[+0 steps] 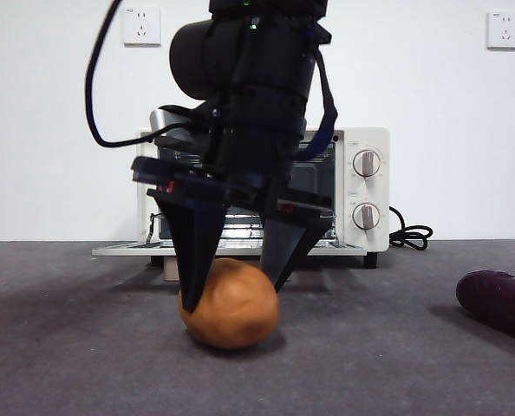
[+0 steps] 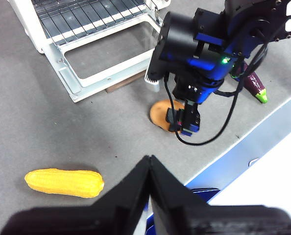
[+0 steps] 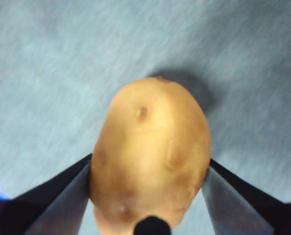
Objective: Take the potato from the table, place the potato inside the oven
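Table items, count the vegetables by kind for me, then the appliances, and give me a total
Potato: 1, between the right claw's jaws
Corn cob: 1
Purple eggplant: 1
Toaster oven: 1, door open
Total: 4

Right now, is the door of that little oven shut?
No. In the left wrist view the oven has its glass door folded down flat, and the wire rack inside is open to sight.
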